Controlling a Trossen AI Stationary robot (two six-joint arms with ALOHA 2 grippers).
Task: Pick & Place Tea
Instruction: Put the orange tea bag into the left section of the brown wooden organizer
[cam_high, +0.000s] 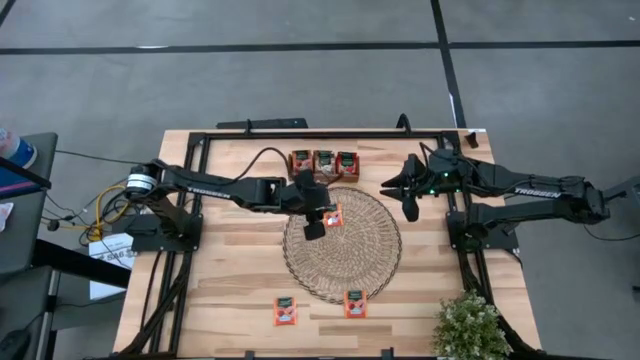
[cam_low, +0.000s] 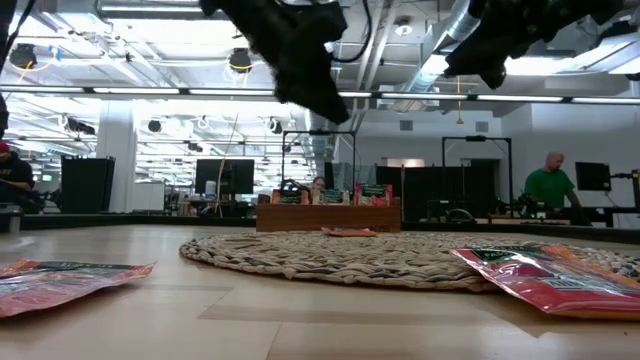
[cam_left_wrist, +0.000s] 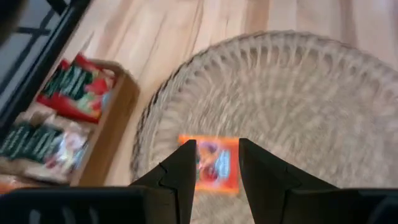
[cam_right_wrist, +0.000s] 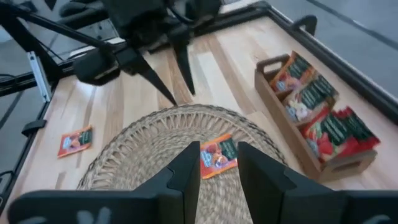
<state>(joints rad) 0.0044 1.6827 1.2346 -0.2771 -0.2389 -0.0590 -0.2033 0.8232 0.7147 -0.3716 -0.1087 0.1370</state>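
Note:
One red-orange tea packet lies flat on the far part of the round woven mat. My left gripper hangs part open well above it, and the packet shows between its fingers without touching them. My right gripper stays part open in the air over the table's right side, off the mat's far right rim, and the same packet shows beyond its fingers. Two more packets lie flat near the front, the second at the mat's near rim. Further packets stand in the wooden tray.
The tray stands at the far edge behind the mat. A small potted plant sits at the near right corner. A black frame runs along the table's far and side edges. Bare wood lies to the left of the mat.

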